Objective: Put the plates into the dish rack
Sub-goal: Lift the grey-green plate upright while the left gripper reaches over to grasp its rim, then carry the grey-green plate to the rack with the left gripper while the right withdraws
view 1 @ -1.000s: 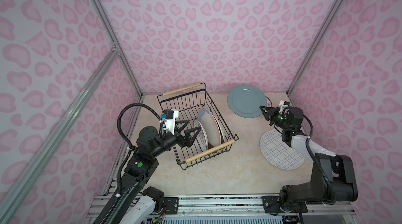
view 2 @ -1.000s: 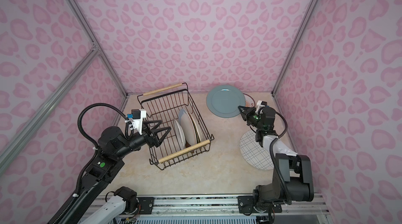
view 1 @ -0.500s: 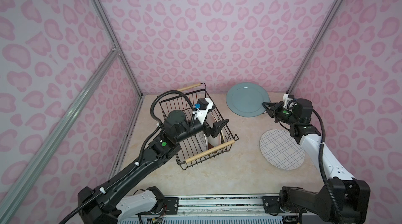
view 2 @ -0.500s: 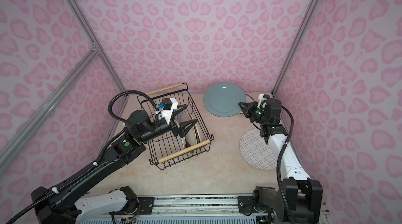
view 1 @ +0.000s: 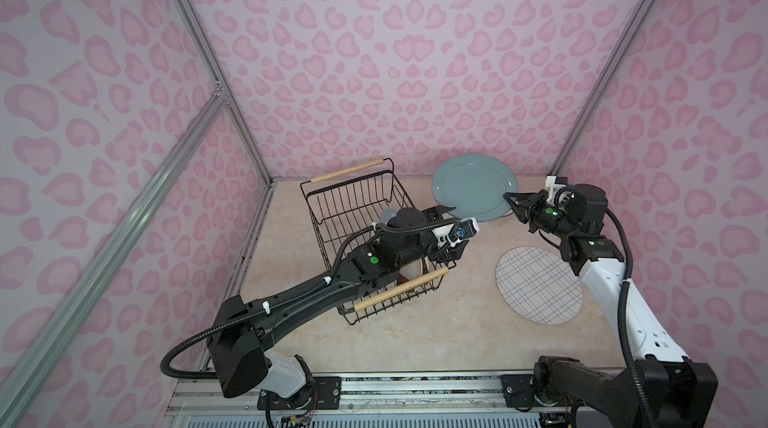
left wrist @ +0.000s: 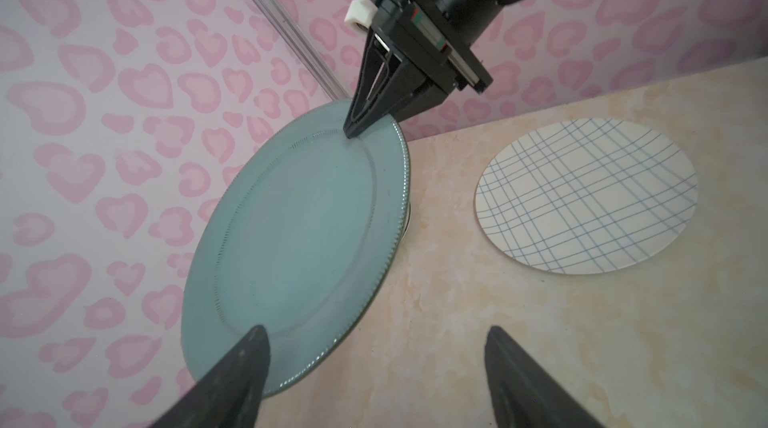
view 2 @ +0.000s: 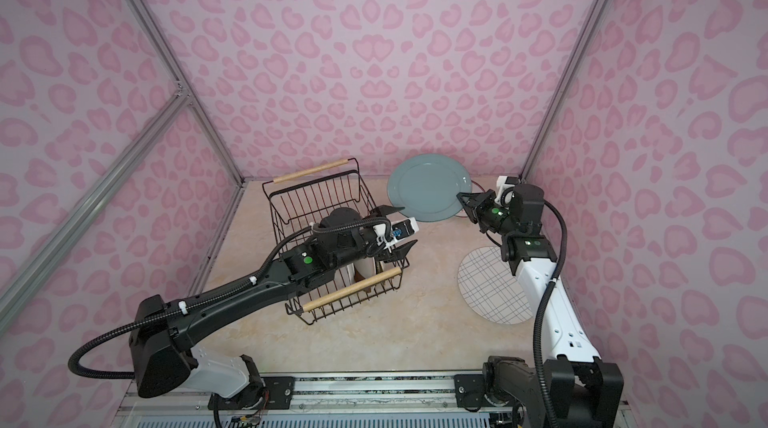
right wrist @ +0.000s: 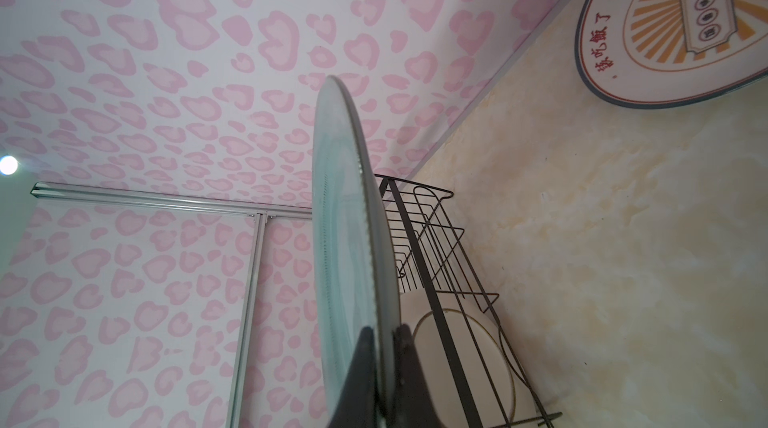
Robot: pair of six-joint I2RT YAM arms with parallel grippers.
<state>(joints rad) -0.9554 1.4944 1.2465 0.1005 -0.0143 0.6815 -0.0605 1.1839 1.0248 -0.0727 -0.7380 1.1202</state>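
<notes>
- The grey-blue plate is tipped up on edge at the back of the table, just right of the dish rack and close to the back wall.
- The right claw is clamped on this plate's rim, one finger on each face; in the right wrist view the plate runs edge-on out from between the fingers.
- I cannot tell whether the plate's lower edge touches the table.
- The dish rack sits at an angle left of centre, with one wooden handle at the far end and another at the near end.
- Pale plates stand on edge in the near end of the rack; the far end shows bare wire.
- The left claw hangs above the rack's near right corner with its fingers spread wide and nothing between them. It points toward the grey-blue plate.
- The left wrist view also shows the right claw biting the plate's far rim.
- A white plate with blue grid lines lies flat on the table to the right, beside the right arm and well apart from the rack.
- An orange sunburst plate with Chinese characters lies flat on the table in the right wrist view.
</notes>
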